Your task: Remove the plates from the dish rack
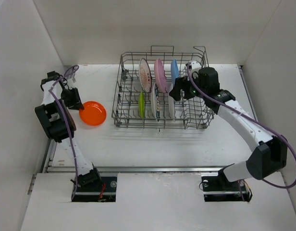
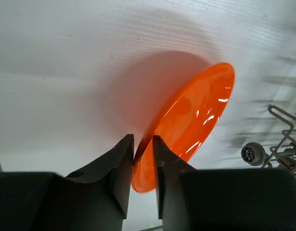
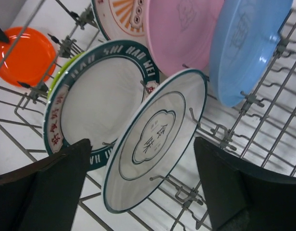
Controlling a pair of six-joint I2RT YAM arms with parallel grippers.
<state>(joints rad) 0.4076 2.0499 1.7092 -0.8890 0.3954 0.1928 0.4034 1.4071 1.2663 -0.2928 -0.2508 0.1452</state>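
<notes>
The small orange plate point(image 1: 92, 113) rests on the table left of the dish rack point(image 1: 162, 126). My left gripper point(image 1: 77, 103) holds its left rim. In the left wrist view the jaws point(image 2: 143, 142) stand narrow around the rim of the orange plate point(image 2: 196, 115), whose near edge is tilted up. Upright in the rack stand a patterned white plate point(image 1: 144, 74), a pink one point(image 1: 160, 74), a blue one point(image 1: 174, 71), a lime green one point(image 1: 141, 105) and two white ones. My right gripper point(image 3: 142, 142) is wide open astride a teal-rimmed white plate point(image 3: 155, 139).
White walls close in the table on the left, back and right. The rack's upright tines point(image 3: 225, 137) and looped handle point(image 1: 162, 49) surround my right gripper point(image 1: 178, 91). A rack wheel point(image 2: 253, 154) shows right of the orange plate.
</notes>
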